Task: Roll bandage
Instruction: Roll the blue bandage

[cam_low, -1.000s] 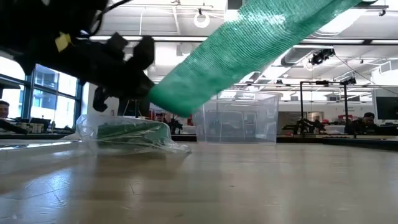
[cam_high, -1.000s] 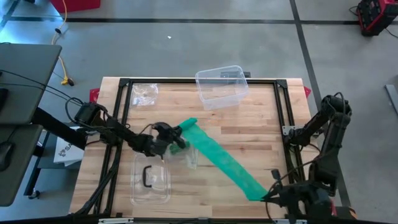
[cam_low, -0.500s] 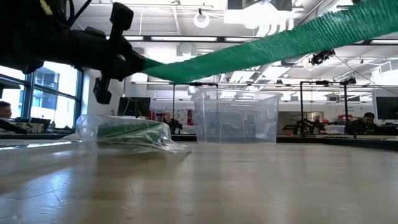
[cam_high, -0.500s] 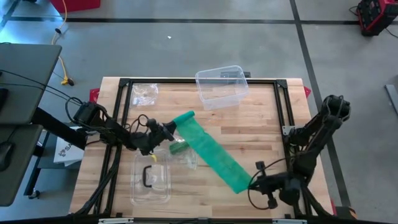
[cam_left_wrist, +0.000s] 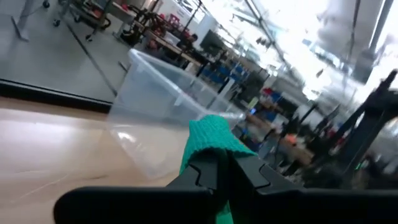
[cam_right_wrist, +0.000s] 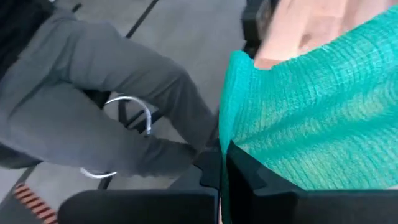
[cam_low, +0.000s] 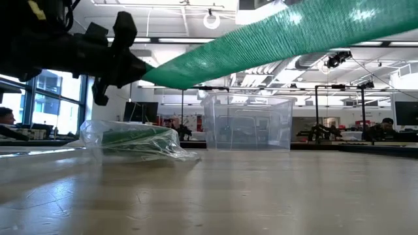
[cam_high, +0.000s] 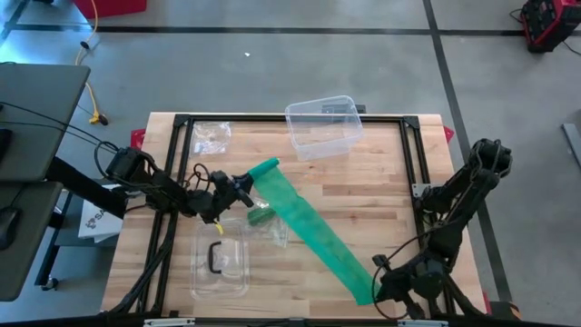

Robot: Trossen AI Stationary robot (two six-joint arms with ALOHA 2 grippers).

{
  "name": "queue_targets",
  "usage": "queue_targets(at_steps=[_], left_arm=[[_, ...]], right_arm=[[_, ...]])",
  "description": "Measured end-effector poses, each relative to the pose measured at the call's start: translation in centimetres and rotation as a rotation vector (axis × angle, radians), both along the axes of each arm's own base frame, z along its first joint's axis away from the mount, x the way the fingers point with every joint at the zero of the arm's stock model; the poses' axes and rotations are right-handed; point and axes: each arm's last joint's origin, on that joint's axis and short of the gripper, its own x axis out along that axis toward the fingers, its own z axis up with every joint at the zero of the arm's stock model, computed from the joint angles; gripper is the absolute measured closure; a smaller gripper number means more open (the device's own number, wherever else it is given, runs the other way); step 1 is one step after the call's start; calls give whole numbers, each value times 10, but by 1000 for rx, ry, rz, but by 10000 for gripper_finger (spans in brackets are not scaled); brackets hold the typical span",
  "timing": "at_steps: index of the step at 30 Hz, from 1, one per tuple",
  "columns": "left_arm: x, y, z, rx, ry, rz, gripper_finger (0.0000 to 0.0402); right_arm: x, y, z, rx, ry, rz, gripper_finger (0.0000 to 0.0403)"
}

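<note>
Since a moment ago both grippers have shifted, and the long green mesh bandage strip (cam_high: 309, 227) hangs taut, its left end higher and its right end lower over the table.
Left gripper (cam_high: 243, 186) clenches its far-left end and right gripper (cam_high: 381, 282) clenches its near-right end; the long axis runs diagonally between them, above the wooden table (cam_high: 381, 173).

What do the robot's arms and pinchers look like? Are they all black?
Mostly, yes. Both arms are dark and jointed, with thin black cables looping beside them. The left gripper has a tiny yellow mark near it, and the right gripper is black too. Up close, each gripper's fingers look flat, blocky and matte black.
</note>
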Motion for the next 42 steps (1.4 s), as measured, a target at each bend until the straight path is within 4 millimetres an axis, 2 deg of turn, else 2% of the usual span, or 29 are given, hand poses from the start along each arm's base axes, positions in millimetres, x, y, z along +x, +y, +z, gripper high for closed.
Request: queue_targets(at_steps=[3, 6, 12, 17, 20, 24, 27, 31, 34, 38, 42], left_arm=[[-5, -2, -6, 12, 48, -7, 394], [-5, -6, -12, 30, 115, -24, 398], [11, -22, -20, 59, 261, -162, 399], [36, -39, -24, -5, 452, -336, 400], [54, -53, -18, -73, 624, -495, 400], [73, -84, 10, -97, 750, -760, 400], [84, -110, 37, -49, 708, -960, 400], [90, -137, 71, 6, 592, -1114, 400], [93, -152, 92, 67, 445, -1192, 400], [90, -165, 113, 226, 244, -1211, 401], [85, -166, 124, 295, 194, -1166, 401]], right_arm=[[-3, 6, 11, -4, -7, 26, 403], [-6, 8, 29, -111, -15, -4, 403], [-10, -3, 87, -396, -70, -134, 403], [-16, -30, 130, -633, -175, -350, 403], [-15, -53, 156, -720, -307, -587, 403], [-9, -89, 184, -738, -415, -834, 403], [0, -123, 198, -801, -396, -922, 403], [5, -169, 204, -883, -285, -1071, 403], [5, -194, 198, -924, -176, -1117, 403], [12, -208, 169, -890, -6, -1045, 403], [24, -204, 122, -774, 71, -905, 403]])
